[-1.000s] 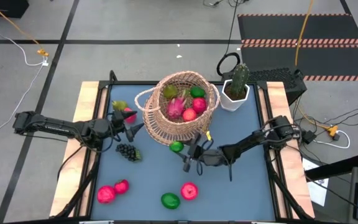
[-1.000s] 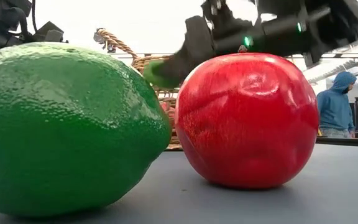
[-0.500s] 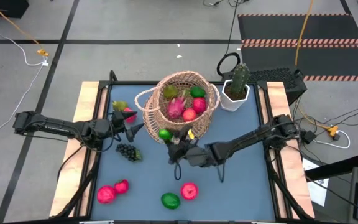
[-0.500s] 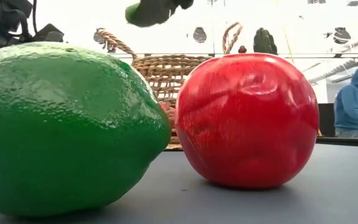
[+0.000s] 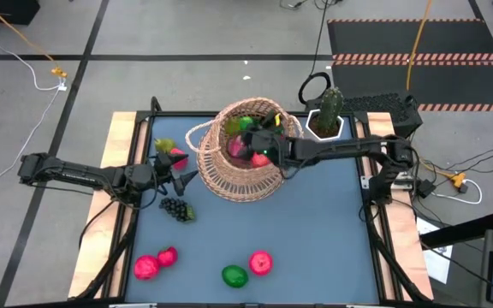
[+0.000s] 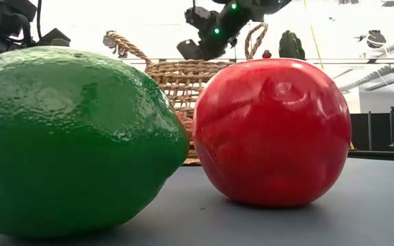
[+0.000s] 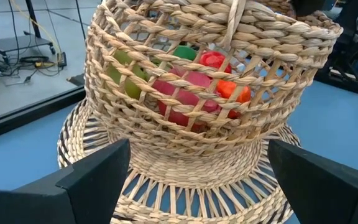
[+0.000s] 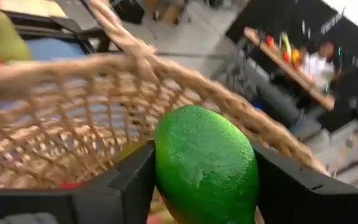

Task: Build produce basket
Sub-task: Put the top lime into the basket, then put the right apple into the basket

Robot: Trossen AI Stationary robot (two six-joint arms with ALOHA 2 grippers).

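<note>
Right gripper [image 8: 204, 186] over basket [image 5: 246, 167] mouth, fingers pinching green lime [image 8: 205, 165]. Left gripper [image 7: 191, 180] spread wide beside basket wall, apparently not touching.

No legible text or labels

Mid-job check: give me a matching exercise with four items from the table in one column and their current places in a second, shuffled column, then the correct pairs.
Items:
1. lime in the right hand
2. grapes
3. cactus pot
4. left hand

Places:
A. on the mat near the left arm, outside the basket
B. over the basket's opening
C. at the basket's side, open, holding nothing
D. on the table's far right corner, beside the basket

Pairs: 1-B, 2-A, 3-D, 4-C
</note>
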